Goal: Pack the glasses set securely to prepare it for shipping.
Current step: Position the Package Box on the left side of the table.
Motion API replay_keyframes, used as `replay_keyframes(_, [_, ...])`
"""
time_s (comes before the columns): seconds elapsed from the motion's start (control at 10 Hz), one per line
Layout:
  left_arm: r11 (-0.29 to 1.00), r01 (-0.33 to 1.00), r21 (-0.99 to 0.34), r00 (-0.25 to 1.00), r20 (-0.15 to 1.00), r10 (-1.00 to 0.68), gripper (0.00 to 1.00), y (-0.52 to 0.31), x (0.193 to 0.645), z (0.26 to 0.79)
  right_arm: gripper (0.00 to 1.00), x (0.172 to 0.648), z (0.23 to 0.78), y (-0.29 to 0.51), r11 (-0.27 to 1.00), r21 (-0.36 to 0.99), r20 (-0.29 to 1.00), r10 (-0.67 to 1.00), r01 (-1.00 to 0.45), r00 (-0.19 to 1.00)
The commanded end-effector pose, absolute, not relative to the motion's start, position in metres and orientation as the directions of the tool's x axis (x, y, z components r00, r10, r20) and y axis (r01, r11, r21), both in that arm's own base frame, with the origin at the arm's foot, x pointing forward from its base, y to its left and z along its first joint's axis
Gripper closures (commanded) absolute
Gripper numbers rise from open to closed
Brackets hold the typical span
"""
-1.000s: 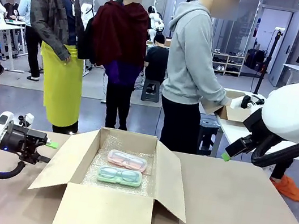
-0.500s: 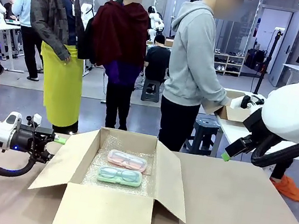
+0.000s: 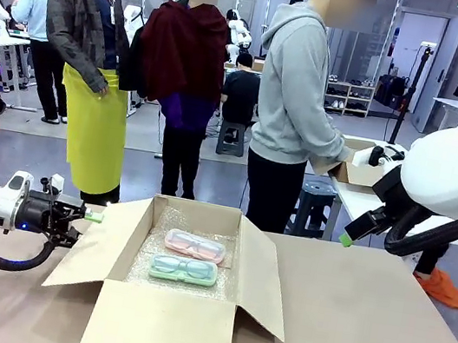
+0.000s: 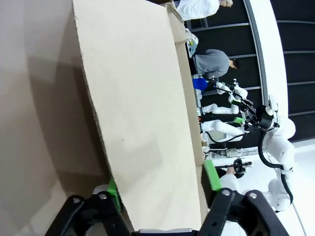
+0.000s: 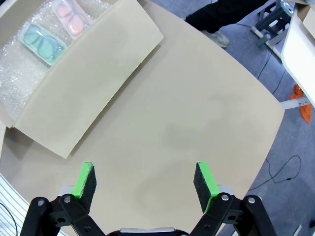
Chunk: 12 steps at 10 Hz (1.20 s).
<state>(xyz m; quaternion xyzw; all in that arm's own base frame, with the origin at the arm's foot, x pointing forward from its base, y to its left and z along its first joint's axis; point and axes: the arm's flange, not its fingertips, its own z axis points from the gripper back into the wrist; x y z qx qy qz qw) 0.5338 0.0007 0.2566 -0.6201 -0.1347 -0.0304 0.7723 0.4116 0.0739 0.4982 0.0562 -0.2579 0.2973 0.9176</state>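
Left hand (image 3: 91, 216) at left flap (image 3: 98, 246) of open cardboard box (image 3: 160, 323); fingers straddle flap edge, one pad on each face; cannot tell whether clamped. Box floor lined with bubble wrap (image 3: 160, 217). Pink glasses case (image 3: 195, 245) at far side, mint green glasses case (image 3: 183, 270) just beside it on near side, both flat on wrap. Right hand (image 5: 145, 179) raised over worktop (image 3: 380, 320), fingers wide apart.
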Motion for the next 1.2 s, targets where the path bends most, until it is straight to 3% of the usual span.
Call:
replay_keyframes(0.0, [0.195, 0.214, -0.957, 0.964, 0.239, 0.116, 0.44, 0.0088, 0.5302, 0.2592, 0.00, 0.4116, 0.4999, 0.0769, 0.826, -0.043, 0.497, 0.506, -0.562, 0.705])
replay_keyframes(0.6, [0.165, 0.207, -0.964, 0.971, 0.223, 0.088, 0.96, 0.0085, 0.5281, 0.2652, 0.00, 0.4116, 0.4999, 0.0769, 0.826, -0.043, 0.497, 0.506, -0.562, 0.705])
replay_keyframes(0.7, [0.171, 0.208, -0.963, 0.971, 0.225, 0.086, 1.00, 0.0080, 0.5283, 0.2655, 0.00, 0.4116, 0.4999, 0.0769, 0.826, -0.043, 0.497, 0.506, -0.562, 0.705])
replay_keyframes(1.1, [0.175, 0.217, -0.960, 0.965, 0.238, 0.109, 1.00, 0.0059, 0.5306, 0.2634, 0.00, 0.4116, 0.4999, 0.0769, 0.826, -0.043, 0.497, 0.506, -0.562, 0.705])
